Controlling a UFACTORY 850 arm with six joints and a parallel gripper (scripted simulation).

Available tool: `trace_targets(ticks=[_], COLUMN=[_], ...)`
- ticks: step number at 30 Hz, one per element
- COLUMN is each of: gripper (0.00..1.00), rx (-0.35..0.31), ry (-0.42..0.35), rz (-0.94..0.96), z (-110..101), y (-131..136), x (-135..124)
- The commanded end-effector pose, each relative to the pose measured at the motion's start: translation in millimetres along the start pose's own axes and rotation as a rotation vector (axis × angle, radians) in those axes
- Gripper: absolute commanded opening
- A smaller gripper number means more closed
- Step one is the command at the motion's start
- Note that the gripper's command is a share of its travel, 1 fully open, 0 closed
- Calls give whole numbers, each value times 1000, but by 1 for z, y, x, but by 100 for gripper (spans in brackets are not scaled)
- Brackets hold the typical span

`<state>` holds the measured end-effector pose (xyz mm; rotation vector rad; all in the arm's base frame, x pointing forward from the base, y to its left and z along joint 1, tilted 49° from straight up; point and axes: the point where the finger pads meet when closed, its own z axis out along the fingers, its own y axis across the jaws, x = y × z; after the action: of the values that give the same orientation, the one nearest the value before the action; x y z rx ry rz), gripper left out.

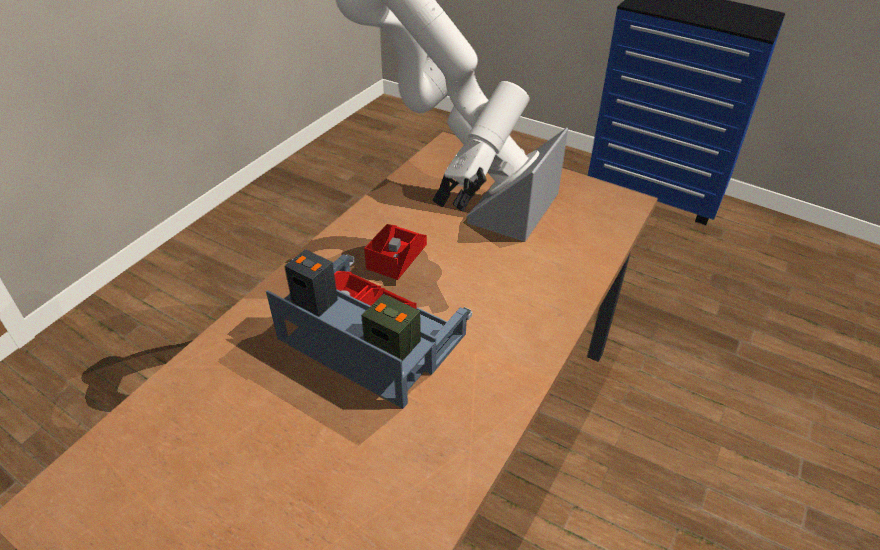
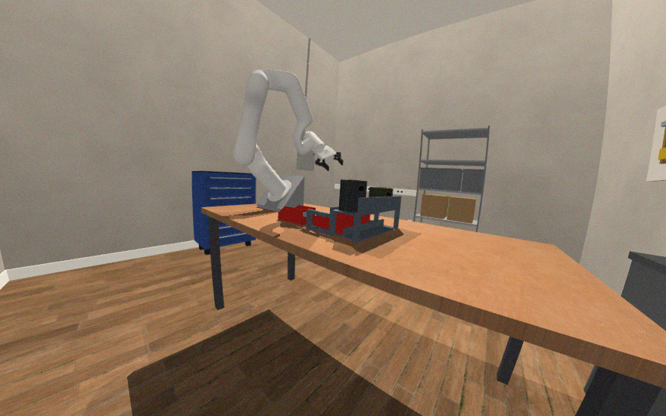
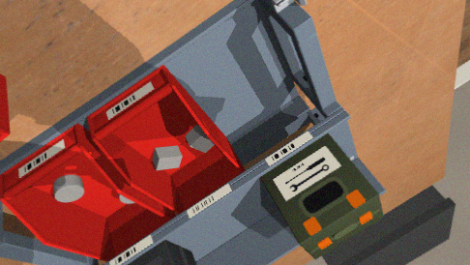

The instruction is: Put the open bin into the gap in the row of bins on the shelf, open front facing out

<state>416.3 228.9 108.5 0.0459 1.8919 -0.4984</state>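
Observation:
The red table bin (image 1: 382,260) (image 2: 294,215) stands apart in front of the shelf (image 1: 324,346) (image 2: 379,203) (image 3: 213,53). A grey part (image 1: 394,244) shows inside it; only its edge (image 3: 3,108) shows at the wrist view's left. Two red bins (image 3: 121,140) (image 3: 29,193) stand side by side on the shelf, their labelled fronts toward the front lip. The nearer one holds grey parts (image 3: 167,158) (image 3: 197,138); the other holds a round part (image 3: 68,189). The gap lies between these bins and the end frame. My gripper (image 1: 451,201) (image 2: 333,164) is open and empty, high behind the table bin.
A dark box (image 1: 310,285) (image 2: 351,195) and a green box (image 1: 391,327) (image 2: 381,192) (image 3: 321,193) stand on the board above. The end frame (image 1: 449,340) (image 3: 314,63) borders the gap. The grey wedge mount (image 1: 541,188) (image 2: 296,194) of the arm stands behind the gripper. A blue cabinet (image 1: 681,110) (image 2: 200,210) stands beyond the table.

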Motion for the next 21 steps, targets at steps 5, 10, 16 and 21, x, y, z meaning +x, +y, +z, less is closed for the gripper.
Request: trace_targets(ticks=[5, 10, 16, 21], gripper=[100, 100, 100, 100], rx=[-8, -23, -47, -47], ry=[-5, -20, -42, -42], rz=[-54, -152, -305, -305], z=[0, 0, 0, 0], y=[1, 0, 0, 0], x=[-1, -1, -2, -2])
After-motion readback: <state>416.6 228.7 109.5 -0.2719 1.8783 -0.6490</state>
